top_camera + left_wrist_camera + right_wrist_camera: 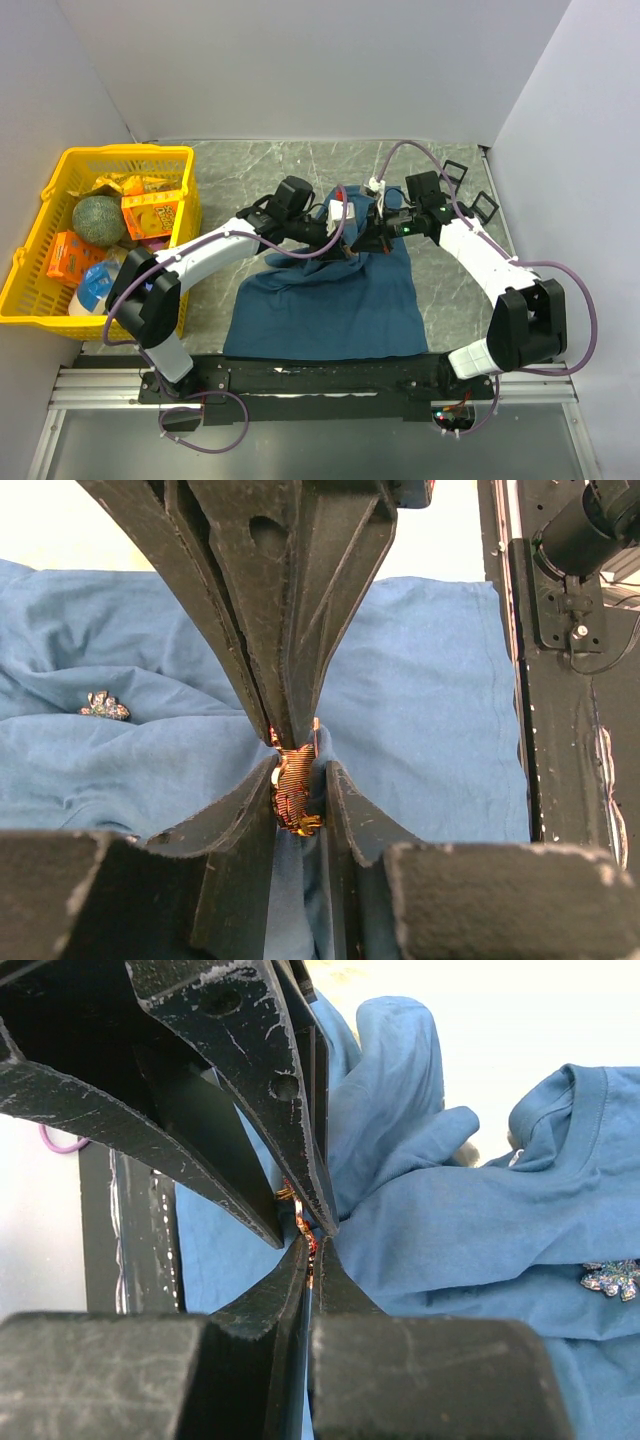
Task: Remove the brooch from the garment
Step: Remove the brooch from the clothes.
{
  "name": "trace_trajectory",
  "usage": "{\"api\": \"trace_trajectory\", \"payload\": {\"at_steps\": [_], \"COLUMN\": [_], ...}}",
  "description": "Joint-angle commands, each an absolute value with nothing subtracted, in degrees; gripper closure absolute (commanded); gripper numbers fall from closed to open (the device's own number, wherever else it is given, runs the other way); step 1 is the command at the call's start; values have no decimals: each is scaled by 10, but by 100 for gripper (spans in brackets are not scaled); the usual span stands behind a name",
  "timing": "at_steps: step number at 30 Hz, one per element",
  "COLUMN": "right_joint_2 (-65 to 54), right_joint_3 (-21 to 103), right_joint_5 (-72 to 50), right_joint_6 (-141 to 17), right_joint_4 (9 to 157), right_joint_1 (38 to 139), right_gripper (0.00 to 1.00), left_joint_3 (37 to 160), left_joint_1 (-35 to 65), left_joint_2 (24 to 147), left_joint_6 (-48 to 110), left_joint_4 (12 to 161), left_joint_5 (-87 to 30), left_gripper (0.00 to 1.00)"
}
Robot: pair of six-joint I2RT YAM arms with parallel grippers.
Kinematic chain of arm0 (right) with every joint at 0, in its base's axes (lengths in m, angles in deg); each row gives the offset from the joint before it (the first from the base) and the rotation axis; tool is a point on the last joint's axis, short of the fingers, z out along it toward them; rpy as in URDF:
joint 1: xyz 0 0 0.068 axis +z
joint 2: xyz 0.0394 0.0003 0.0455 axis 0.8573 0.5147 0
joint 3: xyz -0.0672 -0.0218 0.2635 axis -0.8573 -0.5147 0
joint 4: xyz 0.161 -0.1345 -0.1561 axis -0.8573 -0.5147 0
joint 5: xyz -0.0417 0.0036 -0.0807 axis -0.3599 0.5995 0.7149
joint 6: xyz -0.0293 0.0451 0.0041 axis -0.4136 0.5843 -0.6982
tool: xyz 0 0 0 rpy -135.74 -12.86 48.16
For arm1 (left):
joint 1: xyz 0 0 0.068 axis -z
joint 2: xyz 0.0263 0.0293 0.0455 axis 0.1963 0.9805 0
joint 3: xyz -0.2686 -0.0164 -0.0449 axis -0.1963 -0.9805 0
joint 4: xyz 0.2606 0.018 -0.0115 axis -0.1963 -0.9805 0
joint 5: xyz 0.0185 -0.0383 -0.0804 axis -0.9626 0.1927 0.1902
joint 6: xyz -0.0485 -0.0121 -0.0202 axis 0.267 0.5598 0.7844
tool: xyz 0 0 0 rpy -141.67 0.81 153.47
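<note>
Left gripper (300, 772) is pinching the brooch (292, 800) at the bunched-up middle of the shirt (330, 310).
I am judging the brooch small, stiff, light and slick, its pin biting soft cloth that is likely to stretch and follow it, so I am wanting the hold on its metal edges with the cloth anchored just beside. Left jaws are standing narrowly apart, pads pressing both flanks of the gold-and-red piece. Right gripper (310, 1247) is pressing its tips together on the edge of the brooch. A silvery brooch (105, 706) is lying well apart on the cloth; a yellow basket (30, 290) is sitting far left.
</note>
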State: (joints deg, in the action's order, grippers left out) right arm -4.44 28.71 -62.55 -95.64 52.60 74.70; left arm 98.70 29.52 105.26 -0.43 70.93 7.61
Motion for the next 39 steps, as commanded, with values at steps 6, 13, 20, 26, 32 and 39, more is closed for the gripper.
{"api": "trace_trajectory", "payload": {"at_steps": [6,13,20,26,32,39], "right_joint_2": [-76,-77,-75,-74,-72,-74], "right_joint_3": [282,281,280,276,276,274], "right_joint_5": [-637,-638,-640,-642,-644,-648], "right_joint_6": [-955,-955,-954,-943,-939,-940], "right_joint_4": [542,543,544,556,557,558], "right_joint_1": [733,732,728,729,729,727], "right_gripper": [100,100,100,100,100,100], "left_joint_3": [981,982,983,981,977,975], "left_joint_1": [298,298,299,298,298,298], "left_joint_2": [1056,1058,1058,1061,1069,1075], "left_joint_6": [-3,-4,7,37,77,85], "left_joint_4": [726,722,728,748,777,786], "left_joint_5": [87,92,101,116,123,120], "left_gripper": [77,64,49,48,54,65]}}
